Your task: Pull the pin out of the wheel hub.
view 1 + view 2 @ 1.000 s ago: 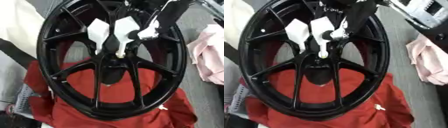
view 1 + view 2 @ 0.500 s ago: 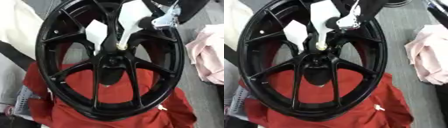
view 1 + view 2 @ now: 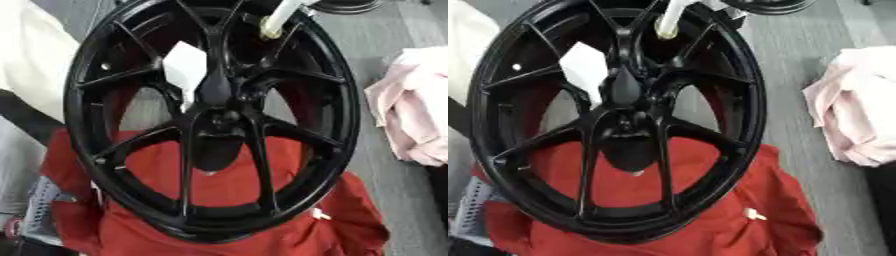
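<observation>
Well, going from the left: a white cloth [image 3: 31, 55] lies off the left side of the wheel [image 3: 87, 125]. A red cloth [image 3: 219, 190] is spread under the wheel's lower half and shows through between its spokes. The wheel itself is black and fills most of my view.

Just left of the hub [image 3: 223, 117] stands a second white pin with a six-sided head. Its face looks blank to me, and I can read no brand, label or writing on that pin, the wheel or the cloths.

The pin [image 3: 278, 20] I am working on is a pale shaft with a yellowish tip. It stands above the hub, near the wheel's upper rim, with the tip well apart from the hub's centre and touching nothing that I can make out. So I judge the main work done: the pin looks to be out of the hub. What is left, as I see it, is to carry it clear of the wheel and set it down somewhere.

At the top edge, just right of the pin's upper end, there is a dark rounded shape that I take for the rim of another wheel. It is cut off by the edge of the view, and I cannot tell whether my right hand is open or closed round the pin. My left hand does not show at all.

Off the wheel's right side, well apart from it, a pink cloth [image 3: 411, 110] lies bunched on the grey surface [image 3: 367, 45].
</observation>
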Controlling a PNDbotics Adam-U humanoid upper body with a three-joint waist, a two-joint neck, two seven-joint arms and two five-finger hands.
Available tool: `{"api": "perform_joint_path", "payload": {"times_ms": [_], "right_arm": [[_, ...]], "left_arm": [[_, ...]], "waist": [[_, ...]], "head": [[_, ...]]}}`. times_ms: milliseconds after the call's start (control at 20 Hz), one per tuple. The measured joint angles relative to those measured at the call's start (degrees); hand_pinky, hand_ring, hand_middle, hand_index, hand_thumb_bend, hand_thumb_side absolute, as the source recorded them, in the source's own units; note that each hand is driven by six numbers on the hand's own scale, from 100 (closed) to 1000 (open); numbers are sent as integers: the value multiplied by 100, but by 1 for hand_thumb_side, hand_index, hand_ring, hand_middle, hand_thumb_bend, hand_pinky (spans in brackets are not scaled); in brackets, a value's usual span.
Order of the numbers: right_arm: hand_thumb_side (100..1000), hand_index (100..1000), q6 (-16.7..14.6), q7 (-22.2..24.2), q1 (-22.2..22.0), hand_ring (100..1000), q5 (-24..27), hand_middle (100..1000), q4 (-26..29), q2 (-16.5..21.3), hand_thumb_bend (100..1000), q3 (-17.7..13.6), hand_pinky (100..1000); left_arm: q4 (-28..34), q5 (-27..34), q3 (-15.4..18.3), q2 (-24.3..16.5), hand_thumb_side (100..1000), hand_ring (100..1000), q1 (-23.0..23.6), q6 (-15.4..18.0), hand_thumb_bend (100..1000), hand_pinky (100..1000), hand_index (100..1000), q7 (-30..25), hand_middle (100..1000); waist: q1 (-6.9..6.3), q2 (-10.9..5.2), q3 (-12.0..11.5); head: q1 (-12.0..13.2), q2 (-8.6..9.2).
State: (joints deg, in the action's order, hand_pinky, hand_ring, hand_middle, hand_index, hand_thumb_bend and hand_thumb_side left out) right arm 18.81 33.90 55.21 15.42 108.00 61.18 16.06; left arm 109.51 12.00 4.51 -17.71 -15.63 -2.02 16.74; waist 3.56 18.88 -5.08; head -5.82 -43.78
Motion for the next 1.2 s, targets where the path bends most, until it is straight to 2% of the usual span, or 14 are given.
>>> {"api": "perform_joint_path", "payload": {"times_ms": [300,600,950,1200], "right_arm": [[100,432,-332,-545,-992,609,-25,360,-580,577,100,-914,685],[100,432,-631,-1181,-2085,610,-346,360,-1351,891,100,-1800,688],[100,430,-801,-1862,-3302,609,-681,359,-1959,902,100,-2604,686],[100,436,-748,-2382,-4058,615,-1091,363,-2445,554,100,-3068,692]], "left_arm": [[1,-17,35,-1,894,694,21,4,149,795,854,39,681],[3,-40,70,-2,894,694,57,-1,148,795,854,75,682],[4,-51,104,-2,895,695,95,1,148,794,854,109,683],[4,-62,125,-1,894,695,103,-3,147,793,854,143,683]], "waist": [[-79,0,100],[-184,2,275],[-255,3,452],[-291,4,506]], "head": [[93,0],[210,-1],[344,-1],[439,-1]]}}
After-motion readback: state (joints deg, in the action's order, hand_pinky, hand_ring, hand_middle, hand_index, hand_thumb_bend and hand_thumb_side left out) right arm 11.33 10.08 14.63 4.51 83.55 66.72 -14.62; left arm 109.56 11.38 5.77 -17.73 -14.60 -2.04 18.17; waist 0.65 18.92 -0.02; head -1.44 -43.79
